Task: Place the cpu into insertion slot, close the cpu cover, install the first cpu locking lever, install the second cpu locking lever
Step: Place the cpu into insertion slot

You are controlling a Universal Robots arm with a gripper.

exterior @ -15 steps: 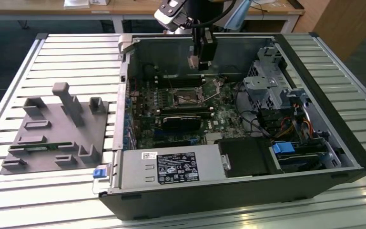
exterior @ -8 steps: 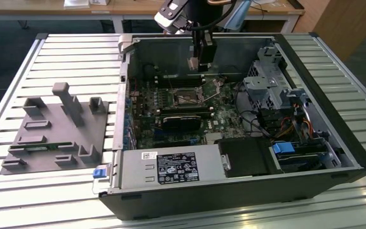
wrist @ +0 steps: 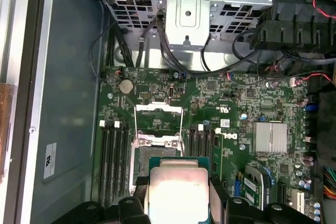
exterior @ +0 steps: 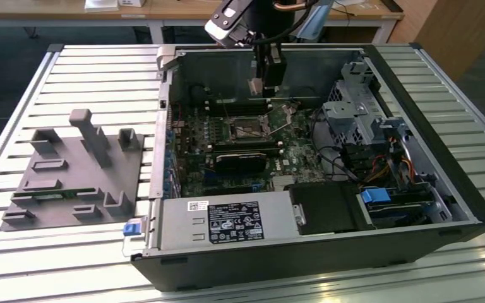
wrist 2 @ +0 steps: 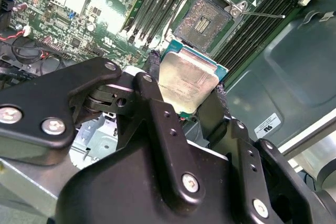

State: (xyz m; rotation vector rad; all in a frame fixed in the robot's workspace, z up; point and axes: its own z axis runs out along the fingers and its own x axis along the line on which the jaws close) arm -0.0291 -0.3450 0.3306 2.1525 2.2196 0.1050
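Note:
My gripper (exterior: 262, 87) hangs inside the open computer case, above the motherboard's far part. It is shut on the cpu (wrist 2: 189, 80), a silvery-beige square chip with a teal edge that sits between the two black fingers (wrist 2: 152, 72) in both wrist views. The same cpu (wrist: 178, 190) is held level above the board. The insertion slot (wrist 2: 205, 20) lies open with its dark centre showing, a short way beyond the chip. In the first wrist view the slot (wrist: 137, 162) is partly hidden behind the chip. The cpu cover (wrist: 158, 108) is swung open past the slot.
A black block (exterior: 242, 161) and the labelled grey power supply (exterior: 217, 221) lie nearer the case front. A metal drive cage (exterior: 352, 113) with cables stands at the exterior view's right. Memory slots (wrist: 113, 161) flank the socket. A grey fixture (exterior: 74, 170) lies on the slatted table (exterior: 23, 101).

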